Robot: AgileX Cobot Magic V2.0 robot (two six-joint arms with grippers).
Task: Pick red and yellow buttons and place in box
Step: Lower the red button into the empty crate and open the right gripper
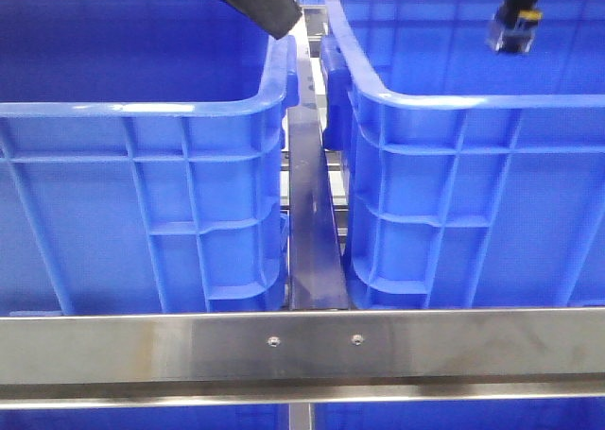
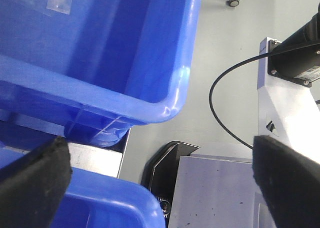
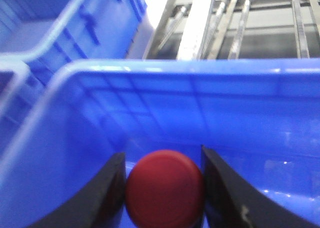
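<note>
Holding the red button between my right gripper pads, inside the blue crate. Judged light, rigid, slick-domed; rim-edge grip looks safest. Left gripper gapes empty. Yellow button not visible.

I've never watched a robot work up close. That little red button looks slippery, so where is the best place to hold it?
Across its rim, one finger on each side. The red button is a smooth round dome, so only its edges give the fingers purchase. The right gripper already holds it that way, fingers flanking it, above a blue crate.
</note>
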